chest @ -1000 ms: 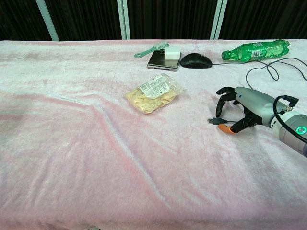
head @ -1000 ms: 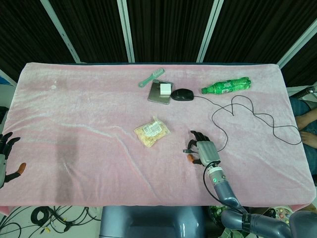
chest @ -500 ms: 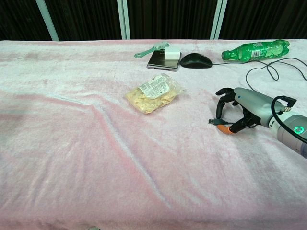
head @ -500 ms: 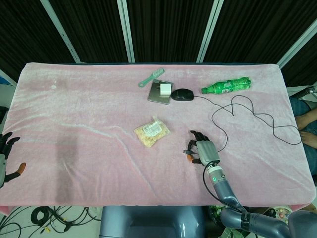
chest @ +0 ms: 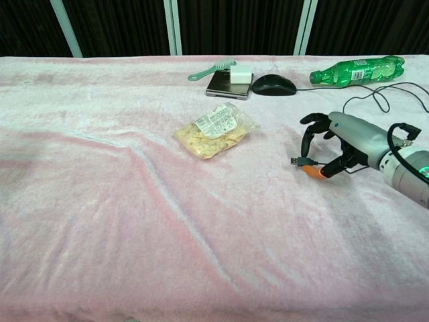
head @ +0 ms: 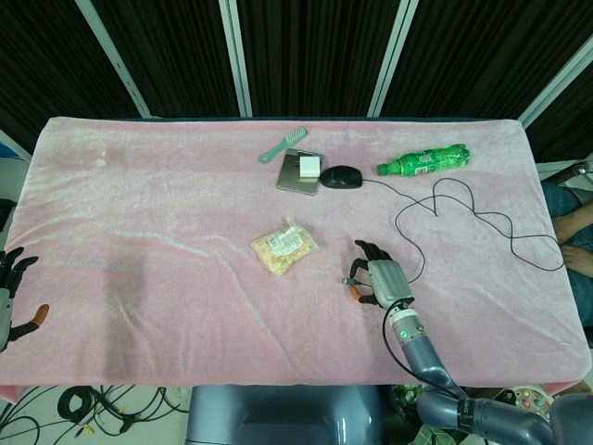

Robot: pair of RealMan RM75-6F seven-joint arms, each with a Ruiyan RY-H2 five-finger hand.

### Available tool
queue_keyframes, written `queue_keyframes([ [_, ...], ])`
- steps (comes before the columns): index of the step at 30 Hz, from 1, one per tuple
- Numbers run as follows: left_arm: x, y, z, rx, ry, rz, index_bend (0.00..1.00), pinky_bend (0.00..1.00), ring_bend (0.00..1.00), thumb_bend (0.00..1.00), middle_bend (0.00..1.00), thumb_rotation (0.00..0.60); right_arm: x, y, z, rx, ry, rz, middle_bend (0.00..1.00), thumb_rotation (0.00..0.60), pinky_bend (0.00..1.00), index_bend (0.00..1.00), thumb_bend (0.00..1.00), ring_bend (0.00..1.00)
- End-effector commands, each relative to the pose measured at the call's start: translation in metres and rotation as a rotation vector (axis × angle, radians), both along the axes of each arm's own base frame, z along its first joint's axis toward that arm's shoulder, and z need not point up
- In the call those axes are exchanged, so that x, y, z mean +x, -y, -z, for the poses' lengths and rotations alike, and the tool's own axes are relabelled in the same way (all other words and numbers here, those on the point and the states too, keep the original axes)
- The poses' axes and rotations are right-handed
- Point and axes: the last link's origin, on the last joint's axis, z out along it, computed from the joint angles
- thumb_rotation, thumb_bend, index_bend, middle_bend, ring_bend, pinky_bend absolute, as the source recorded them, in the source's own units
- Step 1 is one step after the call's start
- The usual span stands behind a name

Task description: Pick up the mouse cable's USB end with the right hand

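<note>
Chest view: right hand [chest: 338, 144] pinching USB end [chest: 295, 162].
Keep the pinch firm and lift straight, letting the cable [head: 435, 209] trail loosely.

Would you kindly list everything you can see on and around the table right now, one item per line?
Table cloth: one, pink, covering the whole table.
Comb: one, green, far side near the middle.
Flat device: one, grey, just in front of the comb.
Charger: one, white, on the flat device.
Mouse: one, black, right of the flat device.
Cable: one, black, looping from the mouse across the right side.
USB end: one, dark, pinched in the right hand.
Bottle: one, green, lying far right.
Snack bag: one, clear with yellowish contents, centre.
Left hand: black, open, at the left edge.
Right hand: grey and black, holding the USB end.
</note>
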Motion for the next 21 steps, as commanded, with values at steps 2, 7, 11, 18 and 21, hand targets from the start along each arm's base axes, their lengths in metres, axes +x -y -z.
queue_keyframes([
  [2, 0.0, 0.0, 0.0, -0.001, 0.001, 0.0, 0.18, 0.0, 0.0, 0.29, 0.06, 0.6, 0.013, 0.007, -0.02, 0.038, 0.087, -0.01, 0.09, 0.6, 0.17, 0.57, 0.28, 0.09],
  [7, 0.0, 0.0, 0.0, -0.001, 0.004, 0.0, 0.18, 0.0, 0.0, 0.29, 0.06, 0.6, 0.031, 0.013, -0.056, 0.077, 0.208, -0.037, 0.09, 0.6, 0.17, 0.57, 0.28, 0.09],
  [11, 0.0, 0.001, 0.0, -0.002, 0.003, 0.0, 0.18, 0.0, 0.0, 0.29, 0.06, 0.6, 0.044, 0.01, -0.08, 0.081, 0.309, -0.071, 0.09, 0.6, 0.17, 0.57, 0.28, 0.09],
  [18, 0.001, 0.002, 0.001, -0.003, 0.003, 0.0, 0.18, 0.0, 0.0, 0.29, 0.06, 0.6, 0.05, -0.003, -0.119, 0.072, 0.416, -0.177, 0.09, 0.6, 0.17, 0.57, 0.28, 0.09],
  [21, 0.001, 0.002, 0.001, -0.001, 0.003, 0.0, 0.18, 0.0, 0.0, 0.29, 0.06, 0.6, 0.049, -0.01, -0.132, 0.069, 0.478, -0.223, 0.09, 0.6, 0.17, 0.57, 0.28, 0.09],
])
